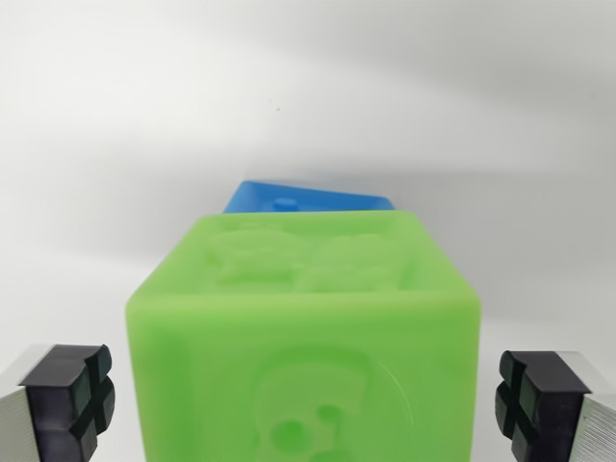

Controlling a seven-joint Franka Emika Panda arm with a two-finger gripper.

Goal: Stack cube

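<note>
A green cube [303, 337] is seen filling the near centre of the wrist view, above a plain white table [115, 144]. Raised relief figures are moulded into its top face, and a round embossed emblem is visible on its near face. A blue cube [308, 197] is partly hidden by it; only a thin band of its side is shown above the green cube's far edge. Whether the two cubes touch cannot be told from this view.

The claw [303, 399] is held spread. Its left finger pad [72, 399] is seen at the lower left corner and its right finger pad [534, 399] at the lower right, each black with a cross-grooved face and a metal backing. The green cube lies between them, and a clear gap of table is shown on each side, so that neither pad is in contact with the cube.
</note>
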